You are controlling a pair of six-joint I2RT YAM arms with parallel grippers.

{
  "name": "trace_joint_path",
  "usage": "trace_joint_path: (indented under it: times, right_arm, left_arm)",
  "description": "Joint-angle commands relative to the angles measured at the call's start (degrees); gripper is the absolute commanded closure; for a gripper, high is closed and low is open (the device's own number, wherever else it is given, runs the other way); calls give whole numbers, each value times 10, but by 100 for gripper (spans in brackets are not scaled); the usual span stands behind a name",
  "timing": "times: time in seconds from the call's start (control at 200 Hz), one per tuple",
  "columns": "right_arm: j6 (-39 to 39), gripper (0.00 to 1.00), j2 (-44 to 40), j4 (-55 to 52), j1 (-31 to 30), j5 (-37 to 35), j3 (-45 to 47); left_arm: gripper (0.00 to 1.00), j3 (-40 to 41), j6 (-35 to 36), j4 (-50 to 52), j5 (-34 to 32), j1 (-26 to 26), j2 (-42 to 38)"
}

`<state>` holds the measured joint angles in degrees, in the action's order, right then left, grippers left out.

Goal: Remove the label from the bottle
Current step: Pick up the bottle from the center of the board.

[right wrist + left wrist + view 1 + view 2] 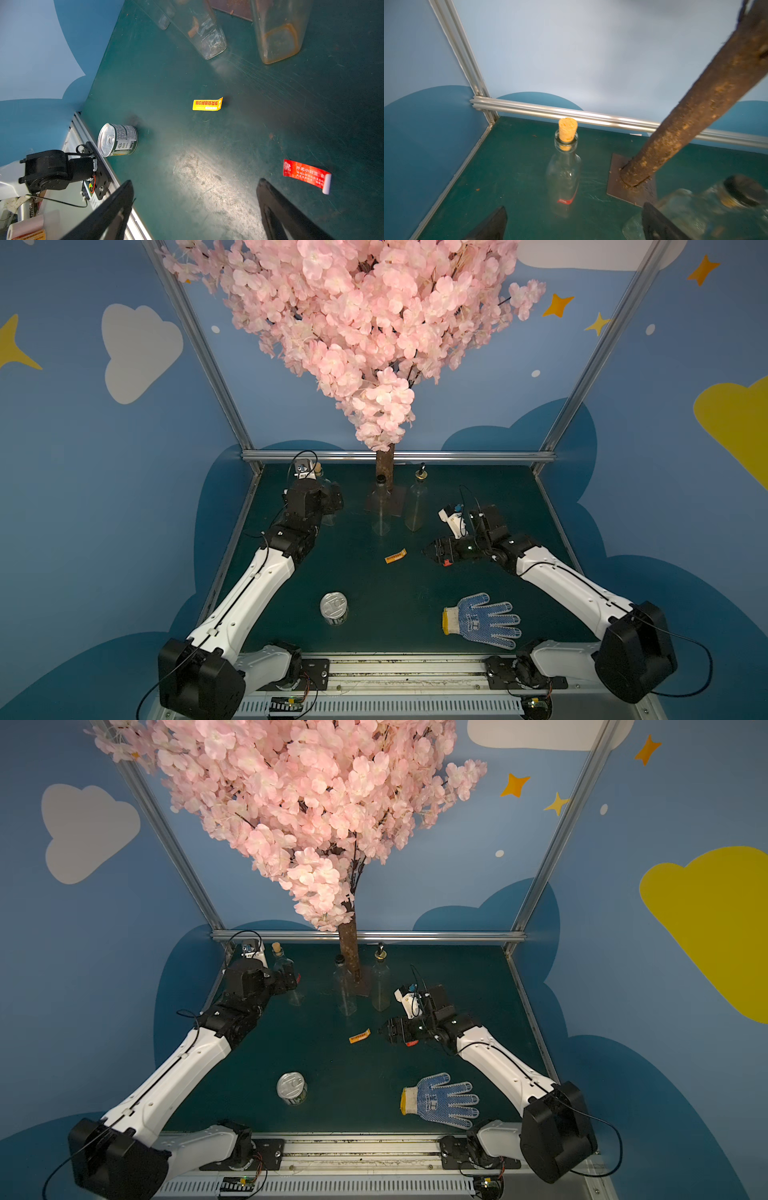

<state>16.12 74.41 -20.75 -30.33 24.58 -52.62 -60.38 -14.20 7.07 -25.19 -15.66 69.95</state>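
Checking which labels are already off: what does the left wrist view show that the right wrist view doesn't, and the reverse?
Left wrist only: the corked bottle with a red label patch low on its glass, and the tree trunk. Right wrist only: a yellow label and a curled red label lying loose on the green mat, plus the tin can. Both: that mat and the trunk's base plate.

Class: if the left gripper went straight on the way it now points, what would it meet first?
Probably the corked bottle, standing upright and centred in front of the open left gripper. It looks close to the fingertips, but the depth is unclear.
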Motion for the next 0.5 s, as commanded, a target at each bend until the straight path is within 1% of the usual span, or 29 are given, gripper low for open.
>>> trace_joint_path:
  times: [0.0,0.155,0.305,0.496]
  right_arm:
    - [-9,8,-13,-7,-2,-4,-18]
    - [-9,8,-11,-6,-2,-3,-18]
    - [-9,8,-11,-4,-2,1,-18]
    - [-10,8,-5,-4,-1,2,-20]
  left_arm:
    - [0,-13,22,-62,25,21,27]
    - [0,-27,47,-124,51,32,84]
    - [0,-40,70,-186,47,38,131]
    - [0,-73,92,-217,29,45,187]
